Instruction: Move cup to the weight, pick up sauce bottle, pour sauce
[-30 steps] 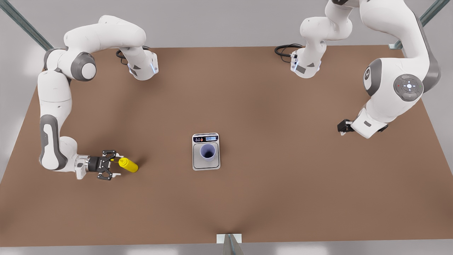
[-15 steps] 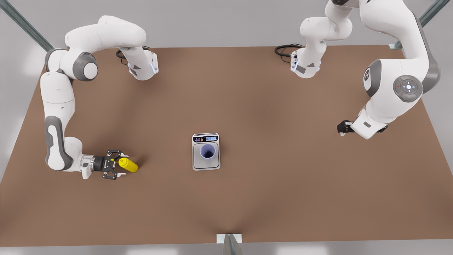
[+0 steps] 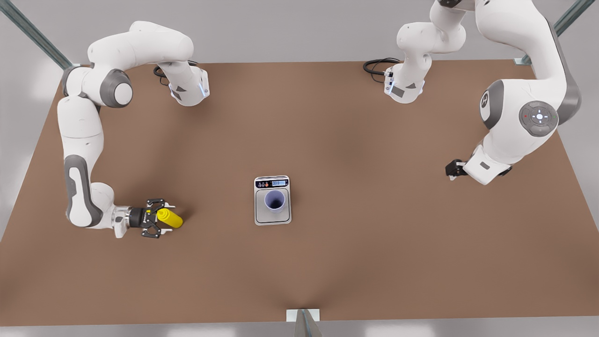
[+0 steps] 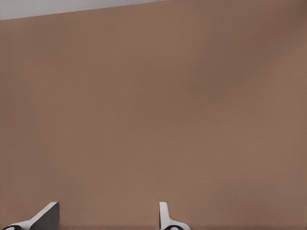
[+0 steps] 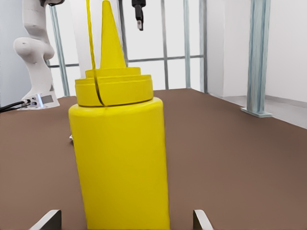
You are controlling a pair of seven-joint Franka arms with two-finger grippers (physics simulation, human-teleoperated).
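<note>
The cup (image 3: 274, 200) sits on the weight (image 3: 273, 213) in the middle of the table (image 3: 327, 262), so your first step looks done. Now you are on the second step, picking up the bottle (image 3: 170, 218). It stands on the table at the front view's left, well apart from the weight. The right gripper (image 3: 158, 218) is around it, with one finger (image 5: 47, 219) on each side, apart and not touching the yellow body (image 5: 120, 158) in the right wrist view. Next, I think you need to close the fingers on the body, squeeze gently so it does not slip or tip, then lift it straight up and carry it over to the cup. The left gripper (image 3: 453, 169) waits far off at the front view's right, over bare table, with its fingers (image 4: 165, 218) apart and holding nothing. Compared with a second ago, the right gripper has slid closer, so the bottle sits deeper between its fingers. The bottle, cup and weight have not moved, and the left arm has hardly moved.
</note>
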